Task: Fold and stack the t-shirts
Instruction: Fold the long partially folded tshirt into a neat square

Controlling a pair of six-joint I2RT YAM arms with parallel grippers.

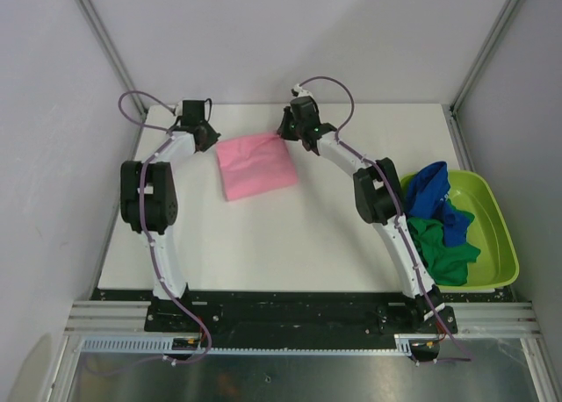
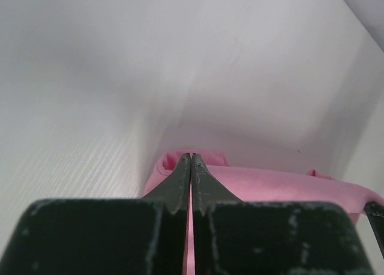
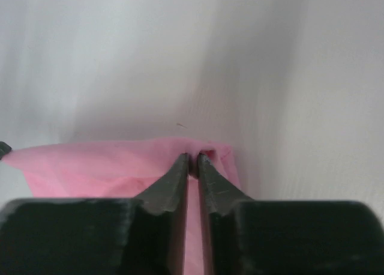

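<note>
A light pink t-shirt (image 1: 256,165) lies folded into a rough square at the back of the white table (image 1: 263,244). My left gripper (image 1: 208,137) sits at its far left corner. In the left wrist view its jaws (image 2: 191,158) are pressed together, with pink fabric (image 2: 288,188) bunched at the tips. My right gripper (image 1: 297,132) is at the far right corner. There its jaws (image 3: 193,158) stand a hair apart, with a pinch of the pink cloth (image 3: 90,164) between the tips. A royal blue t-shirt (image 1: 435,191) and a dark green t-shirt (image 1: 443,248) lie crumpled in the tub.
A lime-green plastic tub (image 1: 507,235) stands on the table at its right edge, beside the right arm. White walls close in the back and both sides. The arm bases and a metal rail run along the near edge.
</note>
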